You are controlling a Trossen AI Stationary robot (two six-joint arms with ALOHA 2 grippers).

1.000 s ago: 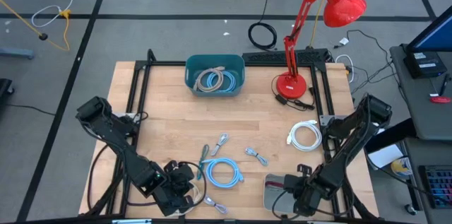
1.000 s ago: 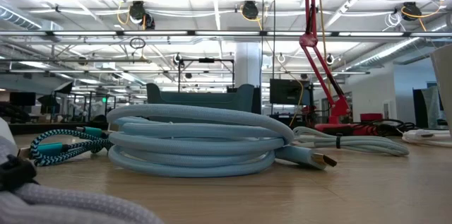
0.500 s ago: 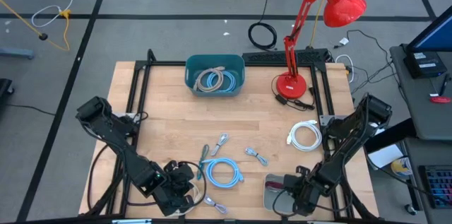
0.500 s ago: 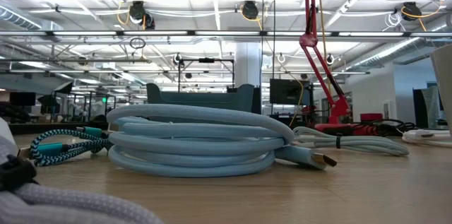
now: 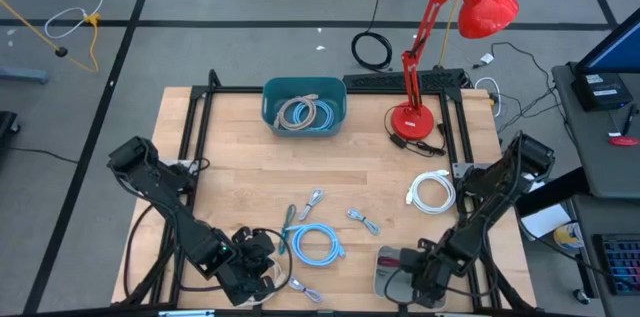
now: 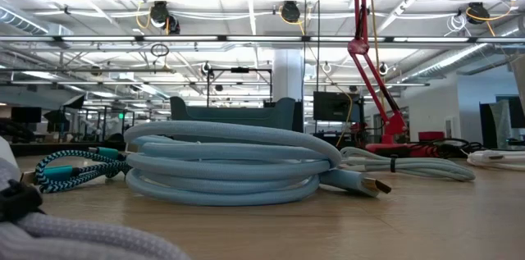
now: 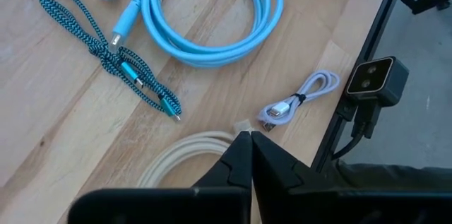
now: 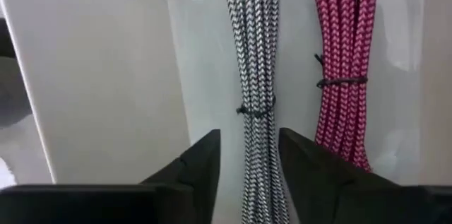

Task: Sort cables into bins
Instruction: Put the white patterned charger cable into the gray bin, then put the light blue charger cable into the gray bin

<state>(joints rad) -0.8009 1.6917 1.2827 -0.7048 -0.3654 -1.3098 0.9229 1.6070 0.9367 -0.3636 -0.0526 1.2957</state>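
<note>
My right gripper [image 8: 248,164] hangs open over the pale grey tray [image 8: 106,61] at the table's near right. A black-and-white braided cable [image 8: 253,54] lies on the tray floor in line with the gap between the fingers, next to a pink cable [image 8: 342,40]. My left gripper [image 7: 248,146] is shut near the table's front left, over a beige cable [image 7: 180,155]. A light blue coil [image 5: 315,244], a teal braided cable [image 7: 106,47] and a small pale cable [image 7: 296,100] lie on the wood. The dark teal bin [image 5: 305,107] at the far side holds coiled cables. My left gripper's shut fingertips stand right over the beige cable's end [image 7: 242,126], pointing down. The fingers hide the spot, so I cannot tell whether they touch it.
A white coil [image 5: 432,192] lies at the right. Two short grey pieces [image 5: 315,200] [image 5: 362,220] lie mid-table. A red lamp [image 5: 412,117] stands at the far right. A small camera [image 7: 371,83] sits at the near edge. A black frame borders the table.
My right gripper has shifted slightly over the pale grey tray, downward. My left arm has kept still.
</note>
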